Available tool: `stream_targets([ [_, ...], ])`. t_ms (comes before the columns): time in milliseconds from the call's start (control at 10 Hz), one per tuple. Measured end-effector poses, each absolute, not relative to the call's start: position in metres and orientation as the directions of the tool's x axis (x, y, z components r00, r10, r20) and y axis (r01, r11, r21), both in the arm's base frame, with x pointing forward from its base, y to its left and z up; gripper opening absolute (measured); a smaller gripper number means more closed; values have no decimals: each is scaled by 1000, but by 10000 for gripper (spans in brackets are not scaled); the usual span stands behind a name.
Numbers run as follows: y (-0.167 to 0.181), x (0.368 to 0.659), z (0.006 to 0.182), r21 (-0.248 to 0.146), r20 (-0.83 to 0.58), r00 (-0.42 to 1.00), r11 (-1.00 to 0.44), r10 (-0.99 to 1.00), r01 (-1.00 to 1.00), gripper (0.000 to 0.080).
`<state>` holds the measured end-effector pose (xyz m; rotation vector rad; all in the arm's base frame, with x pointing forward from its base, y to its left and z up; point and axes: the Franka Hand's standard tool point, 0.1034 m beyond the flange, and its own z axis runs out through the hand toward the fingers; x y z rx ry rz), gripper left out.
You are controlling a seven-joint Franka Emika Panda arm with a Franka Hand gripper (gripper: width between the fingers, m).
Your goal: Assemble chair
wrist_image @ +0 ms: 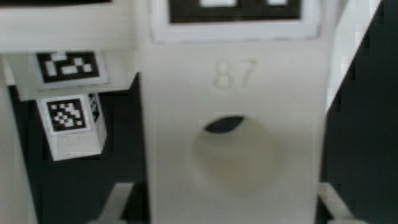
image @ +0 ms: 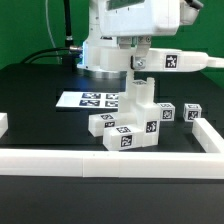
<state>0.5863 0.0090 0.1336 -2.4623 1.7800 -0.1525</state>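
My gripper point(image: 140, 68) hangs above the middle of the table, shut on a level white chair slab point(image: 138, 95). The slab is above a cluster of joined tagged chair parts point(image: 128, 130). In the wrist view the slab point(wrist_image: 231, 90) fills the picture, with a dark hole in its face and a tag at its far end. My gripper point(wrist_image: 224, 198) has a finger on each side of it; the fingers point(wrist_image: 125, 200) show only as pale strips. Two tagged chair parts point(wrist_image: 71, 90) lie beside the slab.
The marker board point(image: 92, 99) lies flat behind the cluster at the exterior view's left. Two loose cube-ended chair parts point(image: 180, 112) stand at the right. The plain white border rail point(image: 110, 160) runs along the front and up the right side.
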Motion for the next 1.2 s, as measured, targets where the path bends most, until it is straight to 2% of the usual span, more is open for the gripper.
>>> stream_targets([
  [500, 3, 581, 133, -131, -15, 259, -255, -966, -958, 284],
  [1200, 6, 577, 127, -119, -16, 264, -261, -964, -958, 284],
])
